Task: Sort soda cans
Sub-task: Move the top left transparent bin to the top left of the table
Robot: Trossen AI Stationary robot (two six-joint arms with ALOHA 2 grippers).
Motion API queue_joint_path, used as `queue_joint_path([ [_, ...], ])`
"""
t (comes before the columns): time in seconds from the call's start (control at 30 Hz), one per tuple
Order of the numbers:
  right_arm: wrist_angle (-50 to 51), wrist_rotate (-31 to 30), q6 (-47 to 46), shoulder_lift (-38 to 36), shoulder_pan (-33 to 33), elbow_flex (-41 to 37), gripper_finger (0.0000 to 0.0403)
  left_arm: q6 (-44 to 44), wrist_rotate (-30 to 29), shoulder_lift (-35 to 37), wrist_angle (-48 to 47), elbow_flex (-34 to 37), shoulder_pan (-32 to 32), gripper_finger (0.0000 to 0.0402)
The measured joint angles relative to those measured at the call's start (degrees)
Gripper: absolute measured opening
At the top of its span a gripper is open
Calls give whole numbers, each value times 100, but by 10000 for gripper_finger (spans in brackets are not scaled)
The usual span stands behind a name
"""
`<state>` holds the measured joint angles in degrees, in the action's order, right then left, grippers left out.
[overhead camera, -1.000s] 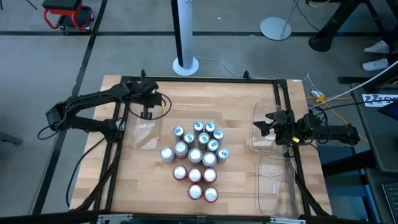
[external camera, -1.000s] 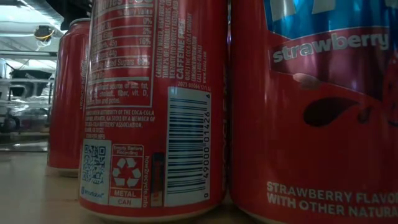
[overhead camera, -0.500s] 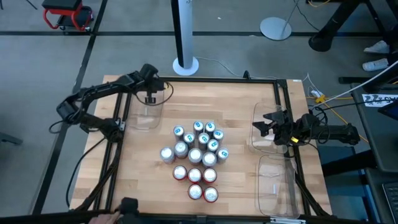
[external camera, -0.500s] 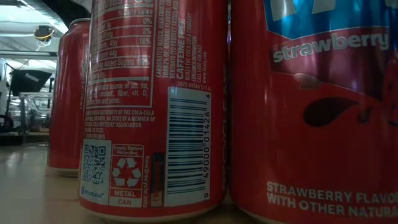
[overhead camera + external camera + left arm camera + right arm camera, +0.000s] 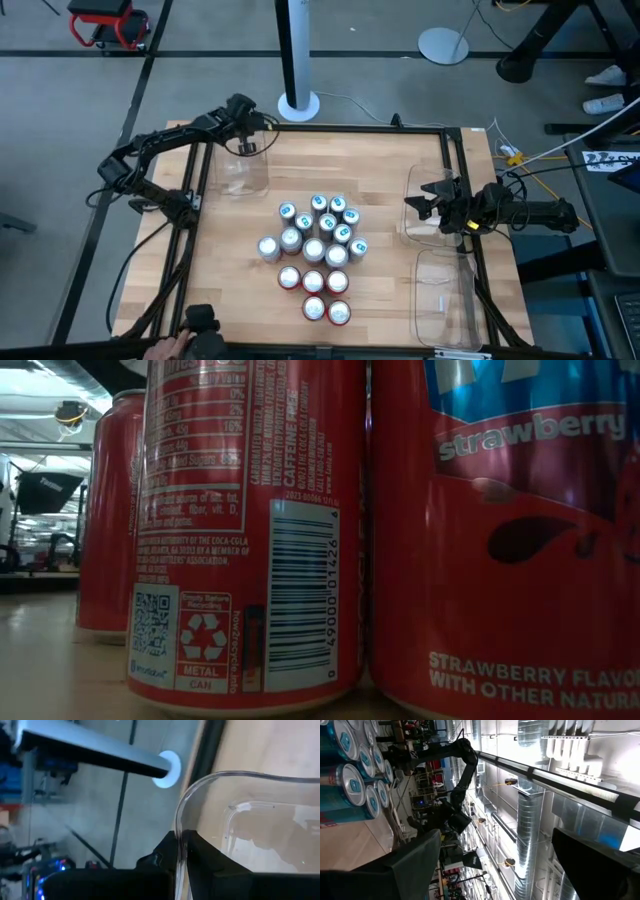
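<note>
Left gripper: fingers pressed on the rim of a clear plastic rectangular tub, at the table's far left corner.
Change: a second ago this gripper and tub sat nearer the soda cans; both are now further from them, against the far edge of the black metal frame.
Right gripper: fingers spread wide, holding nothing, over a second clear tub right of the cans, unmoved.
Soda cans: teal, silver and red metal cylinders, upright and clustered mid-table on the wooden table, unchanged.
Left wrist view: the tub's thin wall clamped between the dark fingers.
Low view: only red cans close up, filling the picture.
High view: a person's hand at the near edge.
</note>
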<state>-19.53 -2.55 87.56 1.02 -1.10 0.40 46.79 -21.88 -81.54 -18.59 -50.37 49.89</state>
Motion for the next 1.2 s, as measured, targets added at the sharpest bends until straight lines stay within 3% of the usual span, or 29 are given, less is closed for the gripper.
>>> queue_joint_path([
  [0.33,-3,-150,169,0,1,0,380,129,145,-2,142,-4,-184,15],
  [0.43,14,-151,169,0,1,0,380,204,502,-2,178,-20,-309,15],
  [0.57,27,-151,169,0,1,0,380,657,502,-70,508,-26,-518,15],
  [0.7,119,-151,140,0,1,-2,380,1087,344,-121,671,-33,-248,15],
  [1.0,269,-151,-14,0,1,0,380,1684,1010,-462,1131,-26,204,18],
  [1.2,279,-151,-17,-2,1,0,380,1636,1121,-741,1375,-22,370,50],
])
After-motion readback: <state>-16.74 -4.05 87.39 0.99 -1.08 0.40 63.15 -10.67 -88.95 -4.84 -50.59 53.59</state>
